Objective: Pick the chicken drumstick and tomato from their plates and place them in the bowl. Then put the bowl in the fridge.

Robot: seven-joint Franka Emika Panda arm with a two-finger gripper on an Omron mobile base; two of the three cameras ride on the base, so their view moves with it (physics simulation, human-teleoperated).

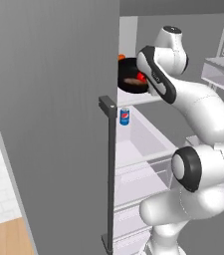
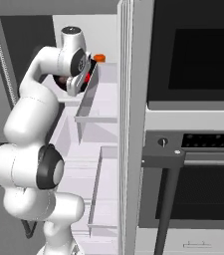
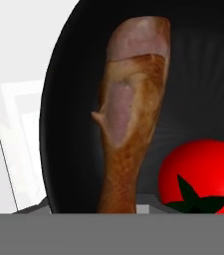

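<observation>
The fridge [image 1: 54,124] stands open, its grey door swung toward the room with the long bar handle [image 1: 111,169] at the near edge. The arm reaches deep inside at upper-shelf height, and the black bowl [image 1: 129,75] sits at the end of it, level with a white shelf [image 1: 138,98]. From the hand camera the bowl's glossy rim [image 3: 58,99] curves close in front, with the chicken drumstick [image 3: 131,109] lying lengthwise inside it and the tomato [image 3: 203,174] beside its thin end, stem spot facing the camera. Both items are loaded, so only the placing of the bowl is left. The fingertips themselves are hidden at the bottom of the hand camera; the fingers appear drawn narrow, and from the bowl's position against the hand I judge them pinched on its near rim, though the contact itself cannot be seen. Whether the bowl's base already rests on the shelf cannot be told from either base camera. A blue soda can [image 1: 125,116] stands on the level below, and an orange item [image 2: 99,58] lies at the back of the upper shelf. Recommended: keep the bowl level so the tomato does not roll, lower until the base is fully supported, release only then, and withdraw straight out clear of the shelf edge and door.
</observation>
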